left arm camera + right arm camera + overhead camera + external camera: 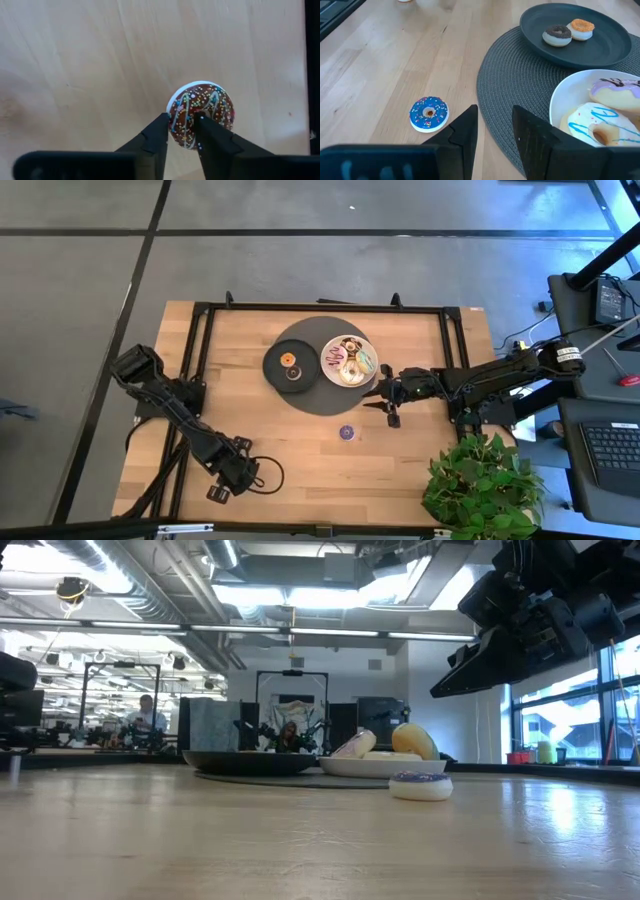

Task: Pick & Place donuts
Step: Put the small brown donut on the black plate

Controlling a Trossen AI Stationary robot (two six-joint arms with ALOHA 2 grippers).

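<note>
My left gripper (222, 490) is at the table's near left part, closing on a chocolate donut with sprinkles (212, 102). My right gripper (495, 112) is open and holds nothing. It hovers above the table by the white plate's (325, 352) near right side. That plate holds several iced donuts, among them a lilac one (615, 90) and a white one (592, 125). A brown mini donut (557, 35) and an orange one (581, 27) lie on the black plate (272, 358). A blue-purple donut (347, 432) lies flat on the bare wood. My left gripper is closing on one side of the chocolate donut's ring (182, 122), which sits between the two fingers. One fingertip (202, 122) lies over the donut's middle, the other (162, 122) at its outer rim. The fingers come from above, onto its iced face. Whether it is lifted I cannot tell.
Both plates stand on a round dark woven mat (310, 395) at the table's far middle. A potted plant (480, 480) stands at the near right corner. A black frame runs along the table's left, far and right edges. Bare wood lies between the two grippers.
</note>
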